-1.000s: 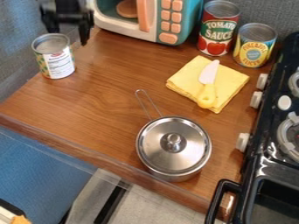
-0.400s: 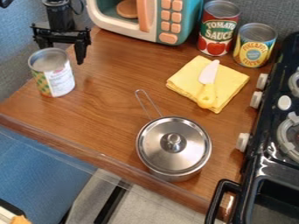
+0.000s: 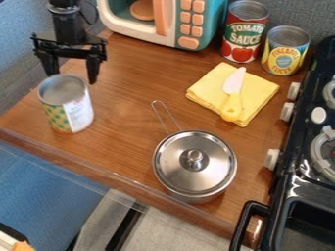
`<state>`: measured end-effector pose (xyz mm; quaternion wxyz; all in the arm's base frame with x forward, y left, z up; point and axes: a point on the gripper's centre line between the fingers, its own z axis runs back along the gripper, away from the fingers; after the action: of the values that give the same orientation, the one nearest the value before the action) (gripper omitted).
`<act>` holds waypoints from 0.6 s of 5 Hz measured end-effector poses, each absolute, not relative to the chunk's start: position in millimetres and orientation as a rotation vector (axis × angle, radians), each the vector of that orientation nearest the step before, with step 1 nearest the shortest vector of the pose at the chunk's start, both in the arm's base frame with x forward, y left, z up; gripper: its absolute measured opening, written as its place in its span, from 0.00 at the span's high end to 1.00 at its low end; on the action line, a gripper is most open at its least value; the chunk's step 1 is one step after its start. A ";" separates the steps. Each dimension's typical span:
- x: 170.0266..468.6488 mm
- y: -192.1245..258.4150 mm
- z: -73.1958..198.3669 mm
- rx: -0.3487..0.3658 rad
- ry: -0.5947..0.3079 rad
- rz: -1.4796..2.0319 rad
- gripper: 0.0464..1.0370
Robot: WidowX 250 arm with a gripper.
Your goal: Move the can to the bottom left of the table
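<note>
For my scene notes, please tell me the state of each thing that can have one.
Gripper: open, fingers apart
Patterned can: upright
Pot: covered by its lid
Yellow cloth: folded
Knife: lying on the cloth
Red can: upright
Blue-yellow can: upright
Toy microwave: door state unclear

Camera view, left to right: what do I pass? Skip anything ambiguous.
Can with green-and-yellow patterned label → toy microwave → red-labelled can → yellow-and-blue-labelled can
</note>
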<state>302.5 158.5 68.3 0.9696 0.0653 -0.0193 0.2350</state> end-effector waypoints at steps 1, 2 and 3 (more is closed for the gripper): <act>283.6 127.1 72.9 0.131 -0.051 0.456 0.04; 278.7 113.0 69.7 0.129 -0.044 0.435 0.04; 280.4 109.8 69.8 0.113 -0.050 0.409 0.04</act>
<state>280.4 109.8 69.8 0.9773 0.0560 -0.0247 0.2028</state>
